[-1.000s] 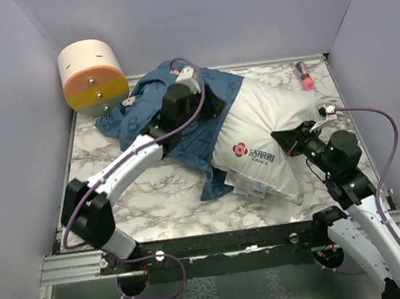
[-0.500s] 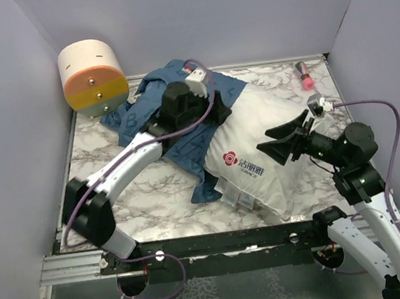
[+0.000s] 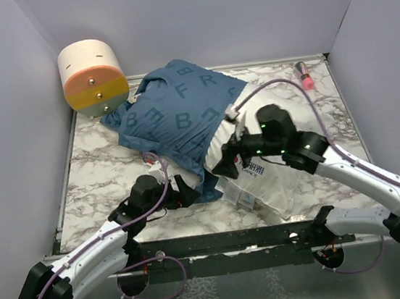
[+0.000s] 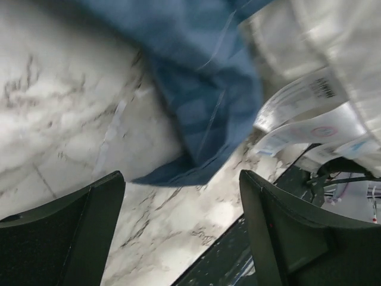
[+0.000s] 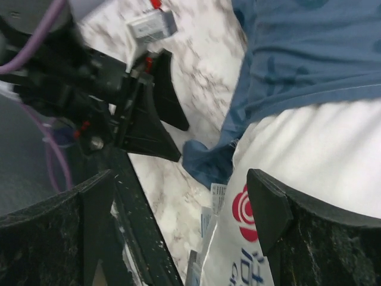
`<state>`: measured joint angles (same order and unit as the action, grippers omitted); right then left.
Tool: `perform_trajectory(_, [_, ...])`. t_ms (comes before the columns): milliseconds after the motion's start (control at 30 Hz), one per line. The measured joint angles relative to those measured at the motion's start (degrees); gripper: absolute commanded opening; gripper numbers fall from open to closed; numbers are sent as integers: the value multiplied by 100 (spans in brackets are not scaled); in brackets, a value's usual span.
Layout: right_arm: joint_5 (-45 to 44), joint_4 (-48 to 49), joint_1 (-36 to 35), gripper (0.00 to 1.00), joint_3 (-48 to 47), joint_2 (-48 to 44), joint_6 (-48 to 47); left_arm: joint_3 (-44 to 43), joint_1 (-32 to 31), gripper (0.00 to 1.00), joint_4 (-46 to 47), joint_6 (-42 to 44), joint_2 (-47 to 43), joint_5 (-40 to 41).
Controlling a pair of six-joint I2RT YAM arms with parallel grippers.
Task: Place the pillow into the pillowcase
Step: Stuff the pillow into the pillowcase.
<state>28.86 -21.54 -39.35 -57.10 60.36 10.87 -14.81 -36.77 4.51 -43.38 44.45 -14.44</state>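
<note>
Pillow lies on the marble tabletop, right of the middle. Its near right part is bare and white, with a red logo and paper tags at its near left edge. The blue pillowcase, printed with darker letters, covers the pillow's far left part and spreads toward the back left. Whether the pillow is inside it or only under it, I cannot tell. One loose corner of the pillowcase droops onto the tabletop just beside the tags.

The left fingers sit low, just left of that corner, spread wide with nothing between them. The right fingers hover over the pillow's logo edge, also spread wide and empty, pointing toward the left ones.

A cream, orange and yellow drum stands at the back left, just beside the pillowcase. A small pink thing lies at the back right.
</note>
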Motion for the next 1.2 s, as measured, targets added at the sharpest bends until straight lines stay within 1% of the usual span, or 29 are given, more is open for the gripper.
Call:
perform_trajectory(100, [-1362,-459,-966,97,-455,831,-225,437,-116,83,293,-302,90,116])
perform_trajectory(200, [-2608,-885,-1493,98,-811,1598,-407,529,-166,83,1217,-485,678,168])
perform_trajectory(300, [-3591,-1165,-1733,98,-992,2124,-560,507,-177,81,2022,-573,1375,177])
perform_trajectory(367, [-4135,-1239,-1816,97,-1027,2337,-645,463,-195,77,2492,-612,1882,186])
perform_trajectory(400, [-4271,-1241,-1836,97,-1029,2378,-669,428,-199,72,2618,-619,2026,192])
perform_trajectory(433, [-4538,-1244,-1862,96,-1029,2452,-702,382,-199,62,2776,-632,2249,205])
perform_trajectory(500, [-4850,-1228,-1884,95,-1027,2533,-756,280,-199,26,3056,-678,2586,210])
perform_trajectory(533, [-5036,-1202,-1893,95,-1021,2581,-778,229,-199,11,3169,-719,2717,210])
perform_trajectory(567, [-5189,-1165,-1897,94,-1005,2618,-800,201,-199,0,3274,-708,2817,210])
perform_trajectory(633, [-5543,-1045,-1908,92,-916,2717,-855,153,-199,0,3467,-737,2933,195])
perform_trajectory(667, [-5705,-979,-1915,85,-863,2765,-898,151,-199,0,3530,-715,2927,186])
perform_trajectory(700, [-5853,-885,-1915,72,-796,2813,-940,151,-199,0,3571,-710,2887,168])
perform_trajectory(733, [-6006,-763,-1915,51,-708,2852,-1014,153,-199,0,3567,-717,2809,140])
perform_trajectory(767, [-6172,-614,-1915,38,-595,2881,-1104,157,-201,0,3545,-715,2671,105])
perform_trajectory(833, [-6411,-369,-1915,18,-452,2907,-1167,166,-210,0,3418,-719,2214,42])
perform_trajectory(900, [-6575,-96,-1899,3,-365,2946,-1255,186,-229,0,3241,-737,1589,-48])
perform_trajectory(967, [-6588,144,-1867,1,-352,3010,-1276,186,-254,0,2988,-734,911,-74])
perform_trajectory(1033, [-6459,463,-1790,1,-352,3056,-1266,186,-256,0,2706,-737,518,-74])
perform_trajectory(1133, [-5901,903,-1626,1,-352,3049,-1169,188,-258,0,2404,-778,295,-94])
perform_trajectory(1200, [-5320,1285,-1495,1,-310,3005,-999,188,-264,0,2332,-837,278,-129])
